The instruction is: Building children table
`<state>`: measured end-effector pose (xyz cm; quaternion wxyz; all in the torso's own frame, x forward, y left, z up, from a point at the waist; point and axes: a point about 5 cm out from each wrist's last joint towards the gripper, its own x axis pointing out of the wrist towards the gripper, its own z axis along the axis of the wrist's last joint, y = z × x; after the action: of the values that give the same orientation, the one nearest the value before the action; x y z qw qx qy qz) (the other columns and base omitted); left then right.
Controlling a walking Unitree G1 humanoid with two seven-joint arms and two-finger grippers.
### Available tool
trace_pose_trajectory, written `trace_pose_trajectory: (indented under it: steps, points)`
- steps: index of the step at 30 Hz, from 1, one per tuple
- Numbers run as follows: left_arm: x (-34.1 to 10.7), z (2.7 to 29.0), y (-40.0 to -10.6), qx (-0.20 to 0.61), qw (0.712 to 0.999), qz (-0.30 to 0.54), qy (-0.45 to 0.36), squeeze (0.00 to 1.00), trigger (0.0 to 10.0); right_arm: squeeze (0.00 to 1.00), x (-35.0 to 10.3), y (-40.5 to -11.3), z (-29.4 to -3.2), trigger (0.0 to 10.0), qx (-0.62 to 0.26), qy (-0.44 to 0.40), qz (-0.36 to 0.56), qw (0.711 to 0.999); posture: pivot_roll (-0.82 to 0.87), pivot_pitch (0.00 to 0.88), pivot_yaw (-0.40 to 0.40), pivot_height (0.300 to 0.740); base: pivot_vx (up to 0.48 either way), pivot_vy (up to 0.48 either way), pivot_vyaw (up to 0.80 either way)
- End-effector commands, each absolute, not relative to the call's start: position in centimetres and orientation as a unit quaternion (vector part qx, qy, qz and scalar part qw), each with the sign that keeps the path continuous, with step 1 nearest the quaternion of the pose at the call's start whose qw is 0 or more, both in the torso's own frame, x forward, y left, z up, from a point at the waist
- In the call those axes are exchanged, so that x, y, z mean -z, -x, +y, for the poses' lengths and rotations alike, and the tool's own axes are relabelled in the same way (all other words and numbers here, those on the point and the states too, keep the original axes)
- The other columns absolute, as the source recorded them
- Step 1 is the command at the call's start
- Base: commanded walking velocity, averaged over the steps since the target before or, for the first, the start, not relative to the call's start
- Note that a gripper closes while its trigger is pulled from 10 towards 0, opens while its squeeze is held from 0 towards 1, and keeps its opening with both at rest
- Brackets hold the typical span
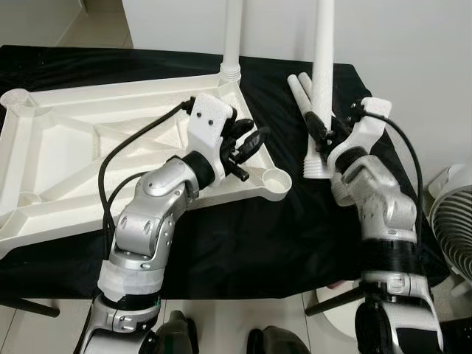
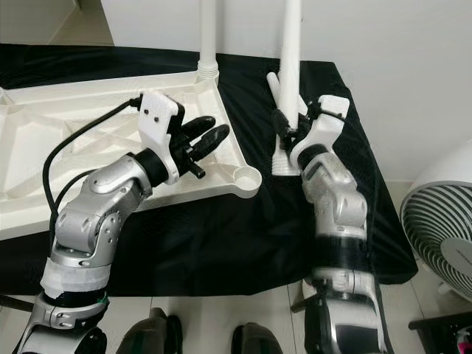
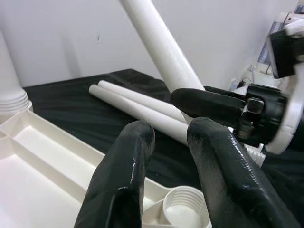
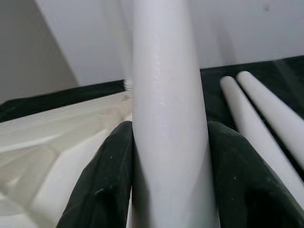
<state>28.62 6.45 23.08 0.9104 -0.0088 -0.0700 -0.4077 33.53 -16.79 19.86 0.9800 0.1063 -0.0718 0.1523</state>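
Black cloth (image 1: 243,243) under white tabletop (image 1: 81,155); right gripper (image 1: 321,130) clamps leg (image 1: 322,66).

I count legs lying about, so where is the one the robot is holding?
The right tool grips the table leg upright on the black cloth, just right of the tabletop's empty corner socket, beside two spare legs.

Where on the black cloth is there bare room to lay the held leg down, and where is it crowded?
Bare black cloth runs along the near edge, between the upturned tabletop and the right gripper. It is crowded further back: two loose legs lie behind the held leg, beside the fitted leg. The left gripper hovers over the empty socket.
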Motion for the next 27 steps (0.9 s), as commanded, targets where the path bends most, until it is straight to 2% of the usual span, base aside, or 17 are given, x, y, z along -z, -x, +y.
trace_pose_trajectory:
  steps: [1,10,11,12,16,22,27]
  points:
    - [-23.0,6.3,-28.7,0.41,0.91,-0.062,0.019,0.0,10.0,0.0,-20.5,-33.2,-16.7,10.0,-0.167,-0.113,-0.098,0.975,-0.06,0.067,-0.014,0.74,0.0,0.0,0.0]
    - [-23.7,6.0,-28.5,0.436,0.897,-0.069,0.041,0.0,10.0,0.0,-19.9,-31.4,-15.8,10.0,-0.221,-0.098,-0.128,0.962,-0.05,0.062,-0.009,0.74,0.0,0.0,0.0]
    - [-24.0,6.0,-28.5,0.445,0.891,-0.071,0.054,0.17,10.0,0.0,-19.9,-31.1,-15.6,10.0,-0.236,-0.092,-0.134,0.958,-0.05,0.061,-0.007,0.74,0.0,0.0,0.0]
    - [-24.3,5.9,-28.5,0.459,0.883,-0.069,0.073,1.0,10.0,0.0,-19.9,-30.8,-15.4,10.0,-0.249,-0.083,-0.142,0.954,-0.05,0.061,-0.006,0.74,0.0,0.0,0.0]
    - [-24.8,5.7,-28.5,0.479,0.87,-0.067,0.096,1.0,10.0,0.0,-19.8,-30.4,-15.2,10.0,-0.265,-0.072,-0.151,0.95,-0.05,0.058,-0.007,0.74,0.0,0.0,0.0]
    - [-24.8,5.4,-28.5,0.503,0.858,-0.056,0.088,1.0,10.0,0.0,-19.8,-29.8,-14.5,10.0,-0.286,-0.056,-0.168,0.942,-0.06,0.045,-0.012,0.74,0.0,0.0,0.0]
    - [-24.2,5.4,-29.2,0.484,0.872,-0.042,0.065,1.0,10.0,0.0,-19.3,-29.4,-13.7,10.0,-0.296,-0.057,-0.18,0.936,-0.06,0.035,0.002,0.74,0.0,0.0,0.0]
